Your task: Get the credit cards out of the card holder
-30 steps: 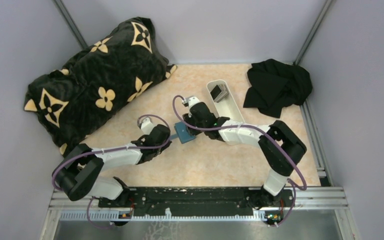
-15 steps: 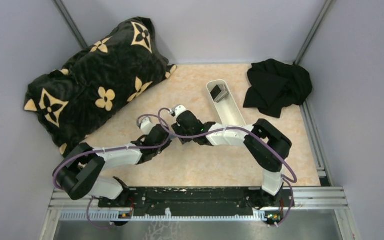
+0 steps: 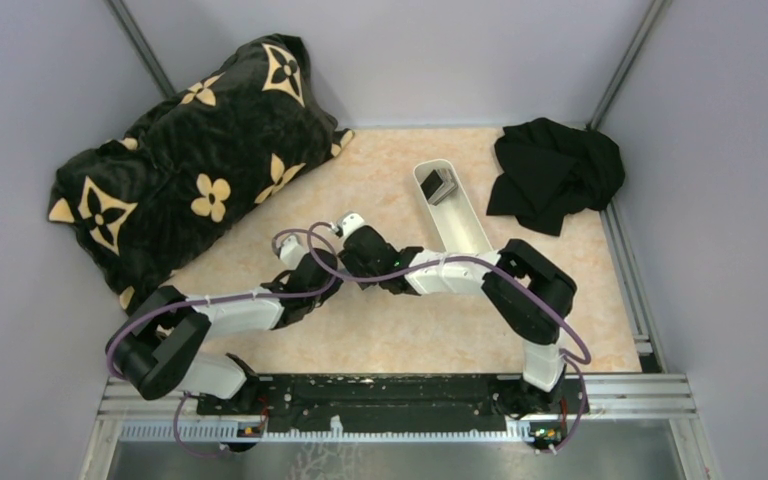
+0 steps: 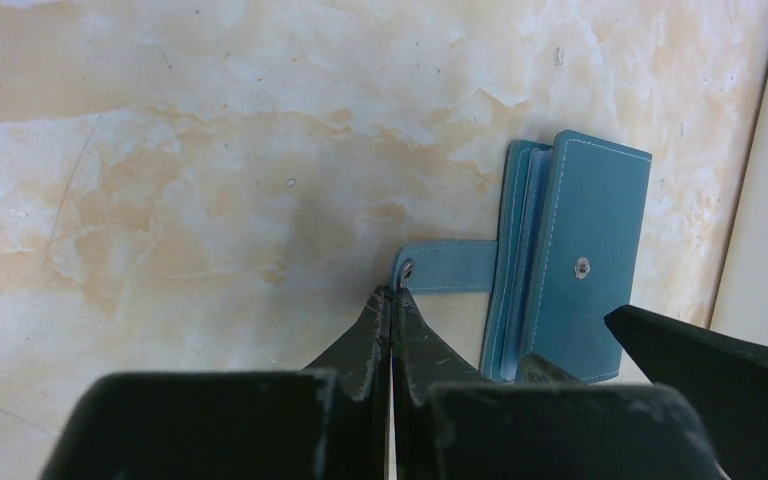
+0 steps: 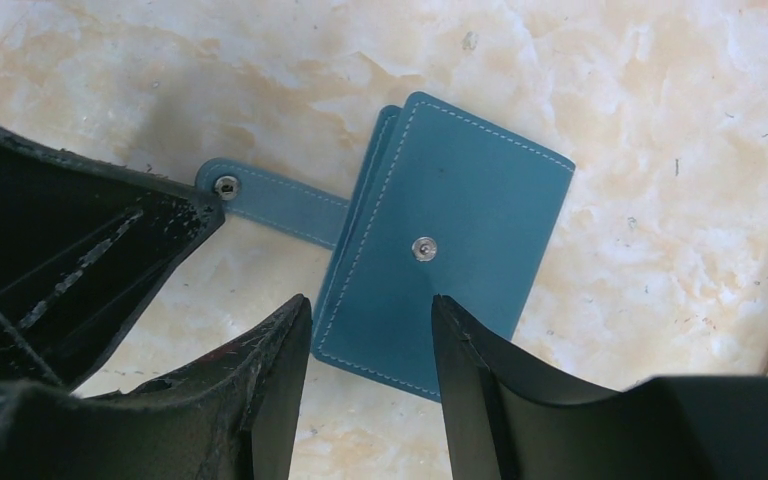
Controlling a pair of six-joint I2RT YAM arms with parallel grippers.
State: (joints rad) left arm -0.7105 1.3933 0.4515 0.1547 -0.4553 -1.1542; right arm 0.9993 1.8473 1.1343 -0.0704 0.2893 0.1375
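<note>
Peach-marbled table boxed in by pale grey walls. Heaped at far left, a black blanket with tan flowers. Bunched in the far right corner, a black cloth. Between them, right of centre, a long white tray, holding a small stack of dark grey credit cards at its far end.

Mid-table, both wrists crowded together, so no sight of the card holder from above. Seen from the wrist cameras instead: card holder lying flat and folded on the table, near the tray's wall. Snap strap undone, stretched out sideways across the marble, metal stud bare on the teal face.

Left gripper pressed fully together, tips touching the strap's snap end; possibly nipping its edge, hard to say from here. Right gripper partly open, gripping nothing, one finger to each side of the holder's near edge.
</note>
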